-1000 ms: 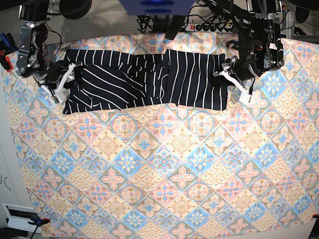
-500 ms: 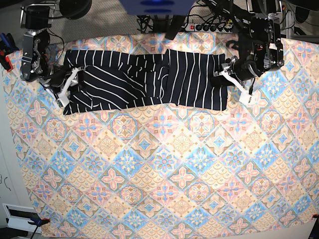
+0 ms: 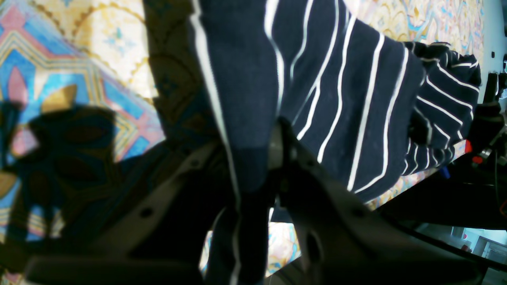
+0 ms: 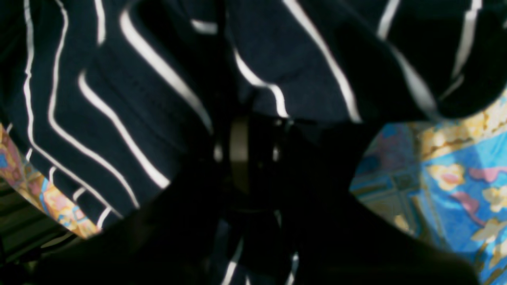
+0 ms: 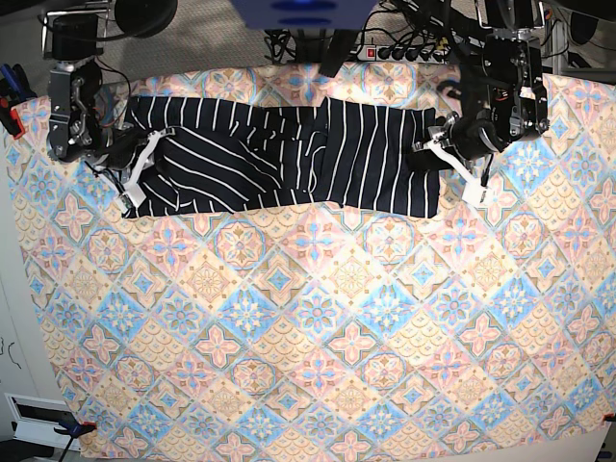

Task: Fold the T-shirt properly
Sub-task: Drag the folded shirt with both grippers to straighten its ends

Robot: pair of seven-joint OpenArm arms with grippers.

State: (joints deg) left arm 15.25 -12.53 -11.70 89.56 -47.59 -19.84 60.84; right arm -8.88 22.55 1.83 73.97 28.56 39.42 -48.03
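Base view: we look straight down from high overhead. Both wrist views sit very close, low along their fingers. All three share the T-shirt (image 5: 289, 154) and tablecloth (image 5: 318, 327).

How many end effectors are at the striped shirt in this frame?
2. The left end effector grips the T-shirt at its edge on the base view's right; the right end effector is at the opposite edge, on that view's left. None seem hidden.

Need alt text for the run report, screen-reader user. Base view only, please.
A dark navy T-shirt with thin white stripes lies folded into a long band across the far side of a pastel floral-tile tablecloth. The left hand grips one end and the right hand is at the other.
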